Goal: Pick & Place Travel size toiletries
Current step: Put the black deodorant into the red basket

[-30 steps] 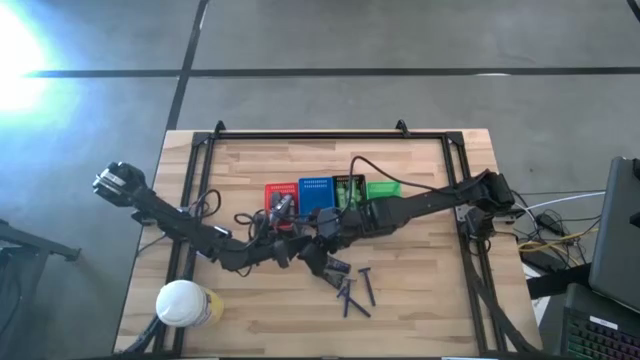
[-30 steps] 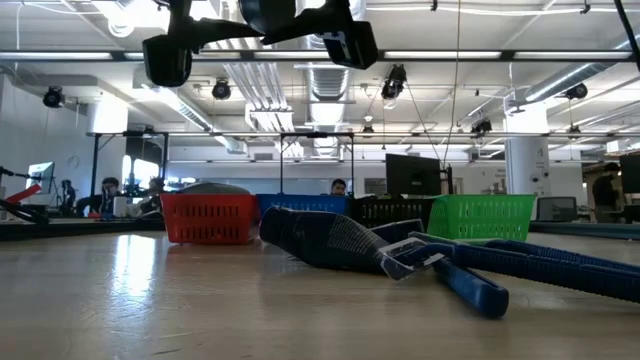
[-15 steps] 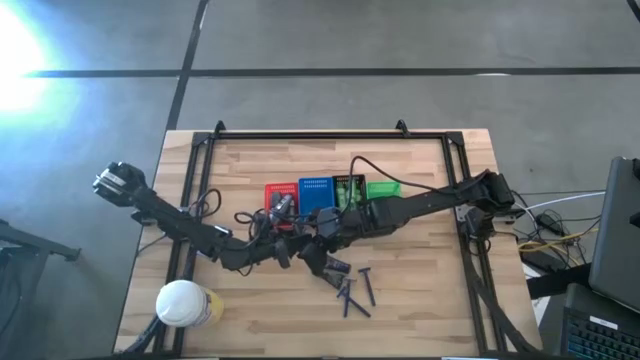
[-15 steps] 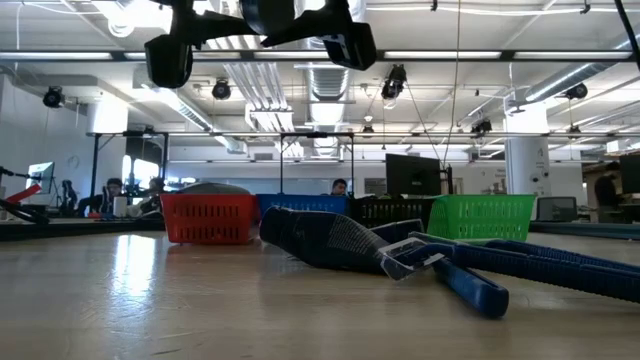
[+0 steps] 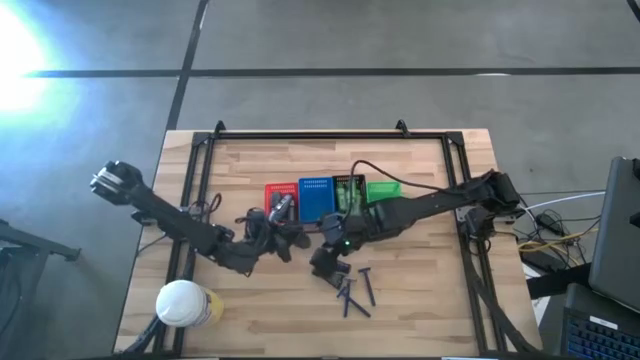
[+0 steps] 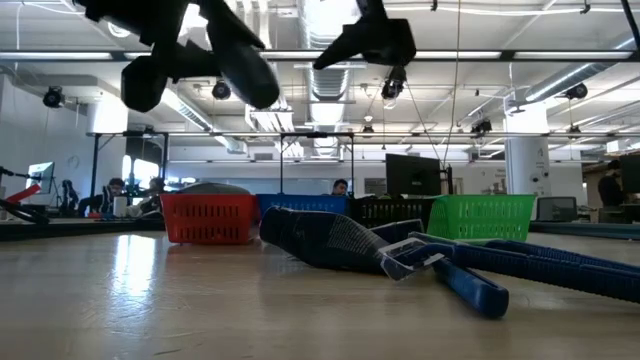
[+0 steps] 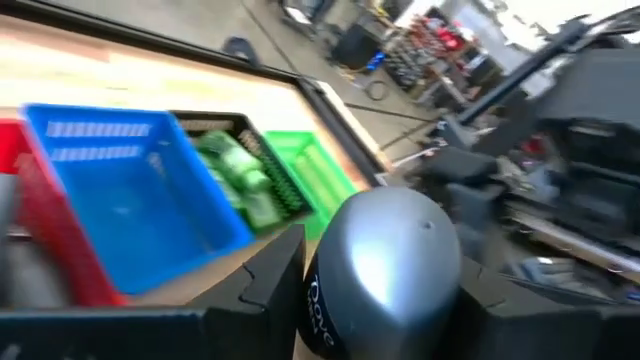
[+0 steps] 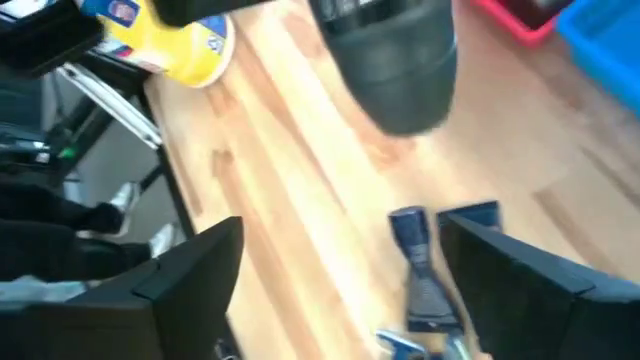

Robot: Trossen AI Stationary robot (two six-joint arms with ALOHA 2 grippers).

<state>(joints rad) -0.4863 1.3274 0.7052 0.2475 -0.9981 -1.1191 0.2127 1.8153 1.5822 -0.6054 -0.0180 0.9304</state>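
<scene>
A grey oval tube [image 7: 385, 268] was held clamped between the fingers of the left gripper [image 5: 283, 243], raised above the wooden table [image 5: 420, 300] in front of the red basket [image 5: 279, 193]. The carry step was judged to be in hand; a lowering into a basket and a release would be called for next. The right gripper [image 8: 340, 290] was spread empty above the thin dark blue sticks [image 5: 355, 292], still lying on the table.

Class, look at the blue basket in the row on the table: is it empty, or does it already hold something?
Empty. The left wrist view shows the blue basket with a bare floor, while green bottles lie in the black basket beside it.
</scene>
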